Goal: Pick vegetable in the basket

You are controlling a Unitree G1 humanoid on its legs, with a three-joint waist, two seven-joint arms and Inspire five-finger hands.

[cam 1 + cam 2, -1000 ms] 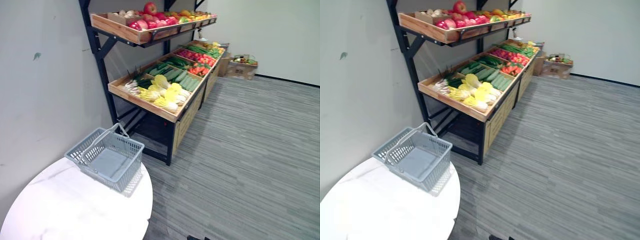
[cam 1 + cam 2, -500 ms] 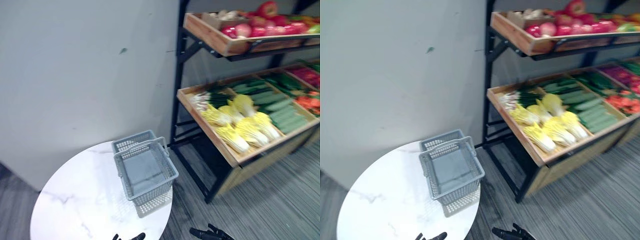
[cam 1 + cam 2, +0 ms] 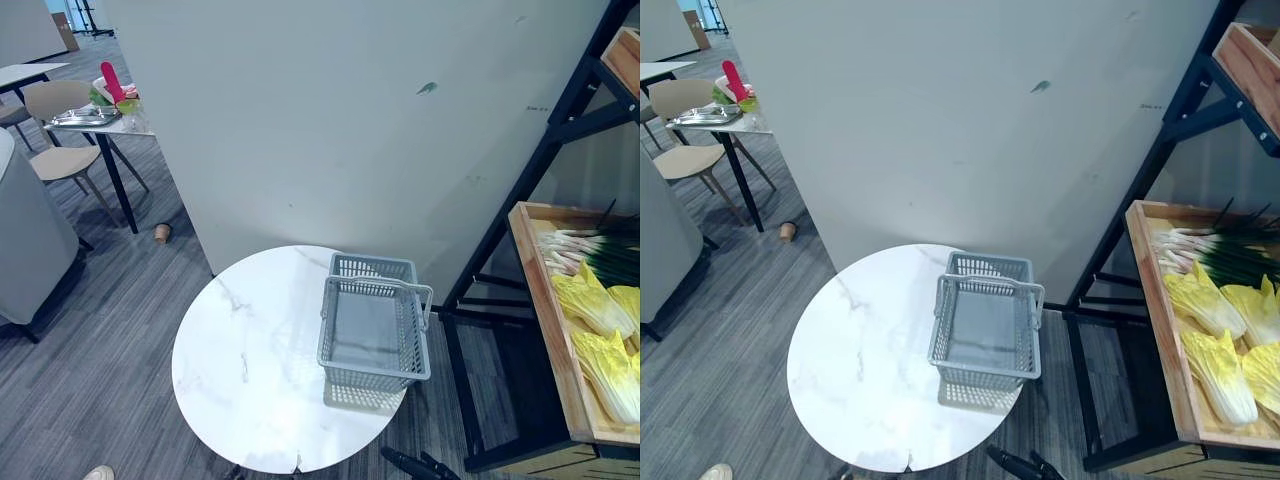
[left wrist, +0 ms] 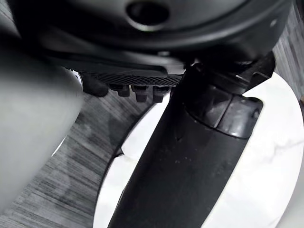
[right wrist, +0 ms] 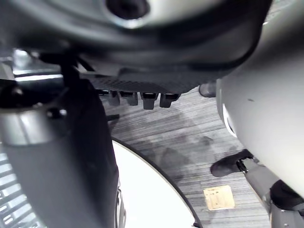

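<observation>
Only the camera was swung left; cabbages (image 3: 590,305) lie right of the basket (image 3: 372,330), nearer the right hand (image 3: 420,466); finger state cannot be told.

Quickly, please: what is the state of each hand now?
Left hand: open, fingers relaxed, holding nothing.
Right hand: open, fingers relaxed, holding nothing.

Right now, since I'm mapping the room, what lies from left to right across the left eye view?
small table bearing a tray → cup on the floor → round white table → grey basket on its right part → wooden crate → leafy vegetables inside it
</observation>
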